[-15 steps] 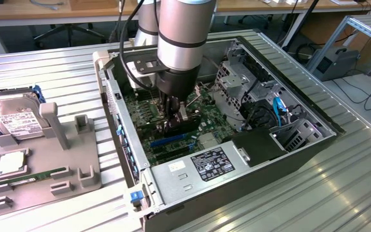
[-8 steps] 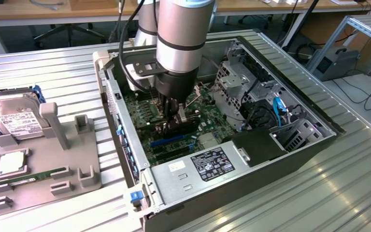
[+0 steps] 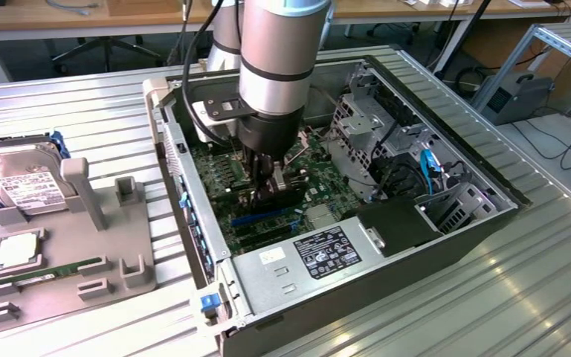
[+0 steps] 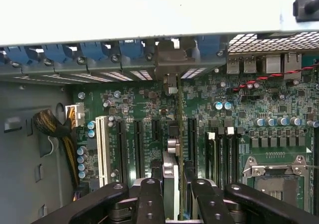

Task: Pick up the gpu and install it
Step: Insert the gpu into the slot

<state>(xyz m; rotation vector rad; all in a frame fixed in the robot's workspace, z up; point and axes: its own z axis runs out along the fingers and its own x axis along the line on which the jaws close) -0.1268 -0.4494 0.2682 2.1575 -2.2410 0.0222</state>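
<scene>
The claw [image 4: 172, 186] is clamped on the card [image 4: 171, 176], held upright on its edge over the green board [image 3: 265, 186] inside the open computer case [image 3: 464, 230], with the slots at six o'clock of it.

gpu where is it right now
The gpu stands on edge between the gripper's fingers, inside the open computer case, just above the motherboard's expansion slots in the middle of the exterior view.

Labels on the power supply [image 3: 327, 253] and hard drive [image 3: 27, 190] — print too small to read
</scene>
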